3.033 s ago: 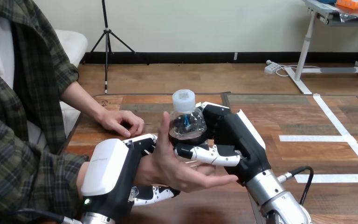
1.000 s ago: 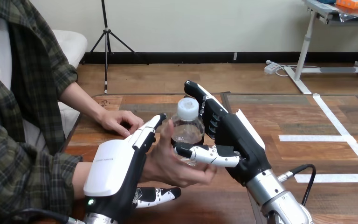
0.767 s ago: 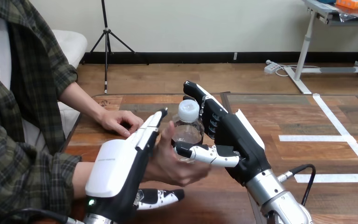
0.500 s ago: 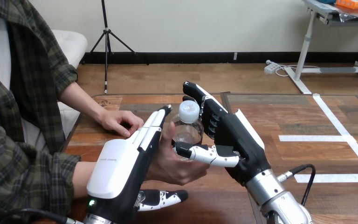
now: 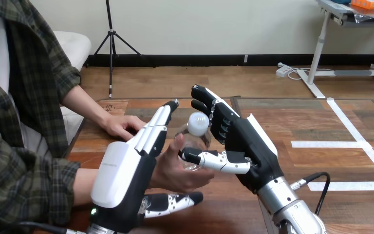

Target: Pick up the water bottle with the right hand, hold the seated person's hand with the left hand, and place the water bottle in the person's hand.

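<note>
Nearest the camera, the left robot hand (image 5: 119, 173) rises from the bottom edge with its white back shell facing the viewer. It is released: the fingers (image 5: 158, 126) run straight and close together, slanting up and away to the right, and the thumb (image 5: 170, 202) sticks out low to the right, well above the counter (image 5: 292, 122). The person's near hand (image 5: 177, 168) sits in the gap between those fingers and that thumb, close against the palm side. No robot finger curls round it, and whether the two touch cannot be told.

To the right, a silver forearm (image 5: 292, 209) comes up from the bottom edge and slants toward the middle, ending in the right robot hand (image 5: 246, 146). This hand is also released. Its palm faces left, its fingers are stretched up and away behind the water bottle (image 5: 192, 144), and its thumb lies straight across to the left in front of the bottle's lower part, beside the person's fingertips.

The water bottle sits in the person's near hand, whose fingers and thumb curl round its clear body. It is between the two robot hands and held above the counter. Its long axis is roughly upright, leaning toward the camera, with the white cap (image 5: 198, 123) on top.

Farther back on the left, the person's far hand (image 5: 121, 126) rests palm down on the counter.
</note>
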{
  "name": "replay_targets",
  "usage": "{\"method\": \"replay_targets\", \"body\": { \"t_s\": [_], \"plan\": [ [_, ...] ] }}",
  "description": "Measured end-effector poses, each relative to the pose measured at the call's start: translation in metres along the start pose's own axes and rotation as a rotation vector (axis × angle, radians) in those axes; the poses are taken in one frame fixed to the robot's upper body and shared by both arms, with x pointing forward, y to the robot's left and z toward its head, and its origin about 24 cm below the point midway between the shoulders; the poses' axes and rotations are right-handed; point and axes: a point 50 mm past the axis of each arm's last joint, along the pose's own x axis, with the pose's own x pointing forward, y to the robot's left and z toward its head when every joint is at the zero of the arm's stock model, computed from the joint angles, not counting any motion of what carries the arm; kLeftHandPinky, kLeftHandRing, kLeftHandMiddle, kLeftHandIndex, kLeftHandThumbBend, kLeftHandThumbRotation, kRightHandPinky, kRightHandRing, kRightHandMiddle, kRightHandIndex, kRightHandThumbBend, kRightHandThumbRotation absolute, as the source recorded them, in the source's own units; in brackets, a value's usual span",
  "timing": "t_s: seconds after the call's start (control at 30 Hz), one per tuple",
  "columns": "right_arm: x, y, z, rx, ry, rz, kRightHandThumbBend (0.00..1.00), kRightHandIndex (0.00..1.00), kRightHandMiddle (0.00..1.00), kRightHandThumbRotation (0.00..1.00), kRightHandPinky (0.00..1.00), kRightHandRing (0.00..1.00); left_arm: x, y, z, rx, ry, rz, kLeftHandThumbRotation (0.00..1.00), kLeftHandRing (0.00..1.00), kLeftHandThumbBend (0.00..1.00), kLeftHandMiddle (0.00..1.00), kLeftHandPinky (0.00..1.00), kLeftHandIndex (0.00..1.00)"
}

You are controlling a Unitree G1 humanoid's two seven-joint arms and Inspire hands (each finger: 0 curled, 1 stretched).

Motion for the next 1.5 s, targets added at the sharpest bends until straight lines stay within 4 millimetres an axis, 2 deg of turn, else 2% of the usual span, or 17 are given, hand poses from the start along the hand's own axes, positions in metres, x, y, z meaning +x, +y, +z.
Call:
{"method": "replay_targets", "body": {
  "t_s": [0.3, 0.6, 1.17, 1.4, 1.5],
  "plan": [
    [0.000, -0.001, 0.000, 0.013, -0.007, -0.048, 0.74, 0.87, 0.90, 0.09, 0.89, 0.90, -0.001, 0.000, 0.000, -0.072, -0.007, 0.036, 0.05, 0.82, 0.60, 0.90, 0.64, 0.90],
    [0.001, -0.004, 0.002, 0.056, -0.031, -0.129, 0.67, 0.84, 0.88, 0.06, 0.87, 0.88, -0.003, -0.001, 0.001, -0.172, -0.003, 0.068, 0.13, 0.83, 0.58, 0.89, 0.69, 0.90],
    [-0.006, -0.004, 0.001, 0.068, -0.039, -0.192, 0.66, 0.84, 0.88, 0.25, 0.83, 0.88, 0.001, -0.002, 0.003, -0.474, 0.061, 0.100, 0.32, 0.85, 0.68, 0.86, 0.78, 0.90],
    [-0.010, -0.004, 0.000, 0.062, -0.045, -0.207, 0.67, 0.84, 0.87, 0.29, 0.82, 0.88, 0.001, -0.007, 0.006, -0.524, 0.066, 0.089, 0.35, 0.85, 0.69, 0.86, 0.77, 0.90],
    [-0.011, -0.005, 0.001, 0.060, -0.047, -0.213, 0.68, 0.84, 0.87, 0.31, 0.82, 0.87, 0.001, -0.010, 0.008, -0.537, 0.067, 0.086, 0.37, 0.83, 0.68, 0.85, 0.74, 0.89]
  ]
}}
